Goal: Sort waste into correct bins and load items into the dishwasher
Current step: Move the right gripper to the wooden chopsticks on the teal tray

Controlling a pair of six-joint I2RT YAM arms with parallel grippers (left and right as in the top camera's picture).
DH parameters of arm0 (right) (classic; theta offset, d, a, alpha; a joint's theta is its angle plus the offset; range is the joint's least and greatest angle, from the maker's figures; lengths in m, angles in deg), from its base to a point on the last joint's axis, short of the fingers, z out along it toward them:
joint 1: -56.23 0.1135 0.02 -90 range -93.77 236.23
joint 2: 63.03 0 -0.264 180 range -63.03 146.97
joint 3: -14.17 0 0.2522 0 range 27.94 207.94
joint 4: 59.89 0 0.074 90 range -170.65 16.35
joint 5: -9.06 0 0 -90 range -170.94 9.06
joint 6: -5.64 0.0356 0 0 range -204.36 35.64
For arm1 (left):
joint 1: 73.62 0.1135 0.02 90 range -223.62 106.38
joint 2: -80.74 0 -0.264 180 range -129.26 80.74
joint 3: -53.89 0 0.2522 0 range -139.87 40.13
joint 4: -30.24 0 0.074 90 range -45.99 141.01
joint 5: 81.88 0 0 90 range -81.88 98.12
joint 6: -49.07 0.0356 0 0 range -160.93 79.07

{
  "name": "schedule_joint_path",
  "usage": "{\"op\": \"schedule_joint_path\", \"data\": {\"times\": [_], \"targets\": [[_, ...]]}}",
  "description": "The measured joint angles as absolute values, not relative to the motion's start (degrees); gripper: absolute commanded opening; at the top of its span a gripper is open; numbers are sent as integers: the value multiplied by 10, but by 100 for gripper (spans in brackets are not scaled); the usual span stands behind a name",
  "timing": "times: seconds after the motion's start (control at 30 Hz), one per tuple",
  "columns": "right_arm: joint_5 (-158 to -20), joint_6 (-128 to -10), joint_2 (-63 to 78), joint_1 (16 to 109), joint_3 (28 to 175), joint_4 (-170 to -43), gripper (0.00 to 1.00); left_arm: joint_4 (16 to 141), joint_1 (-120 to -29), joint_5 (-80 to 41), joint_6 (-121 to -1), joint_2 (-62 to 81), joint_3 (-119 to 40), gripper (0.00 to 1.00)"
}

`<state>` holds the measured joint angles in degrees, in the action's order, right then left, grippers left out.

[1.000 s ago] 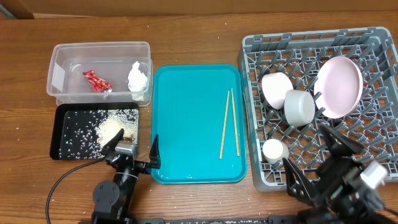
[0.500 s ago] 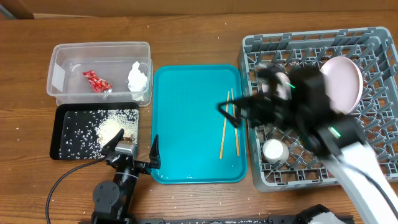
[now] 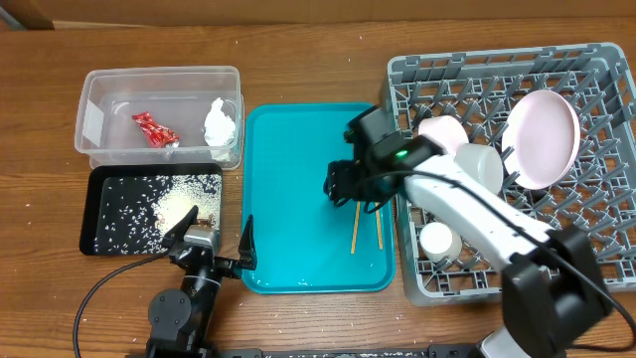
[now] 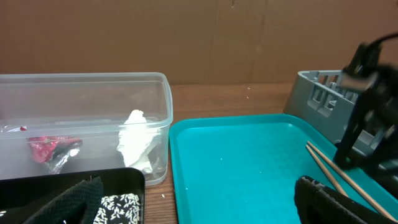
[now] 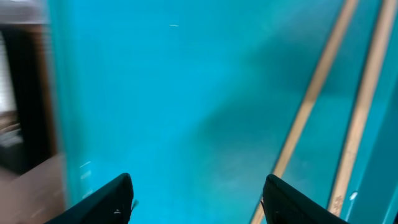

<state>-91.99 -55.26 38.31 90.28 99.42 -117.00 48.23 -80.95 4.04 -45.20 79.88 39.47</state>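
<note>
Waste lies at the left in two bins. One clear tub (image 3: 99, 89) holds one red wrapper (image 3: 155, 130) and one crumpled napkin (image 3: 221, 121). In front of it, one black tray (image 3: 87, 214) is scattered with rice (image 3: 149, 204) and a few brown scraps. The left gripper (image 3: 214, 236) sits at the table's near edge between the black tray and the teal tray (image 3: 298, 179), its fingers spread wide with nothing between them.

The teal tray carries two chopsticks (image 3: 366, 199), lying side by side near its right edge. The right gripper (image 5: 199, 199) hangs over the teal tray just left of the chopsticks, fingers apart and empty.

At the right, one grey dish rack (image 3: 616, 60) holds one pink bowl (image 3: 442, 137), one white bowl (image 3: 484, 169), one small white cup (image 3: 437, 242) and one pink plate (image 3: 544, 137) propped on edge.

Everything rests on a wooden table (image 3: 298, 60), with a plain brown wall (image 4: 186, 37) behind it.
</note>
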Motion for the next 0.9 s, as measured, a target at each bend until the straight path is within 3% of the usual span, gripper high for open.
{"op": "schedule_joint_path", "data": {"times": [0.33,0.53,0.57,0.9], "targets": [[-776,-438,473,940,994,-1169,68,482,-810,40,-452,799,395,100],[-796,-426,485,914,997,-1161,6,482,-810,40,-452,799,395,100],[-803,-427,485,912,997,-1158,4,482,-810,40,-452,799,395,100],[-829,-474,450,915,1023,-1169,4,482,-810,40,-452,799,395,100]]}}
